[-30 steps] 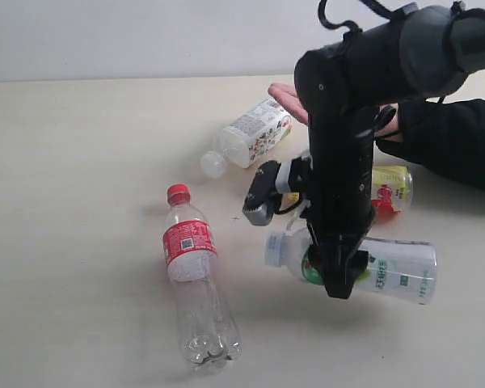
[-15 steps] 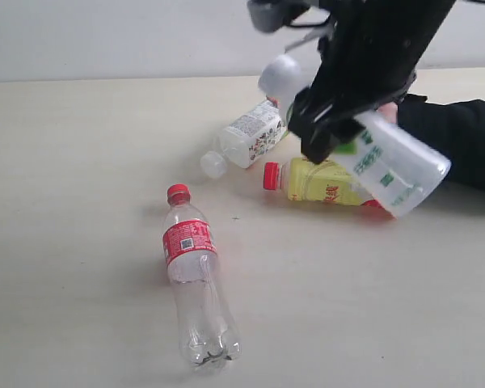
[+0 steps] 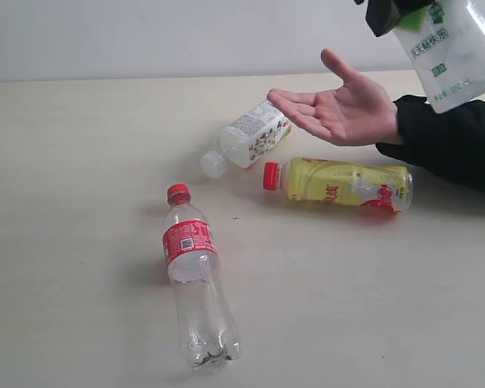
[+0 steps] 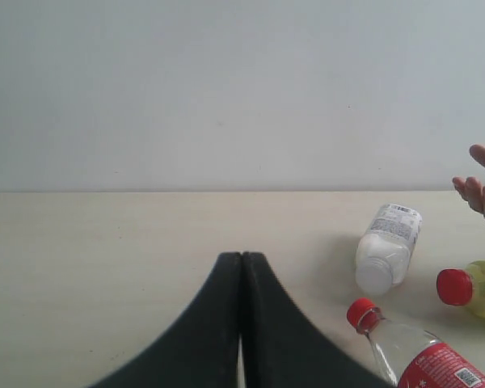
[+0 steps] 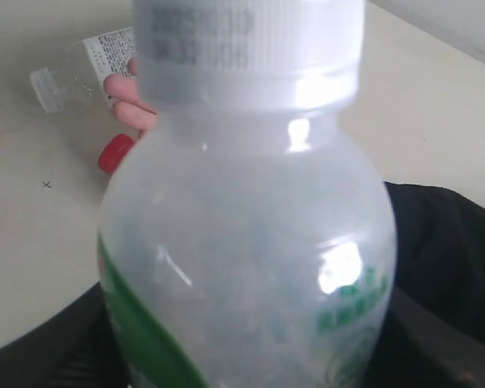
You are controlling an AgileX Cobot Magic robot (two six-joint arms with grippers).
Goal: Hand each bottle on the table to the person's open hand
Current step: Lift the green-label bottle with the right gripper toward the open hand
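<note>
Bottle (image 3: 459,56) cut off by frame edge, right gripper (image 3: 388,14) clamping it, mostly unseen

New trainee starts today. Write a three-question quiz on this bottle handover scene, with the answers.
1. How many bottles lie on the table?
2. Which bottle is up in the air near the open hand?
3. True or false: the left tool is shut and holds nothing.

Key
1. Three: the red-label bottle, the yellow bottle and the small colourful bottle.
2. The white bottle with green label.
3. True.
</note>
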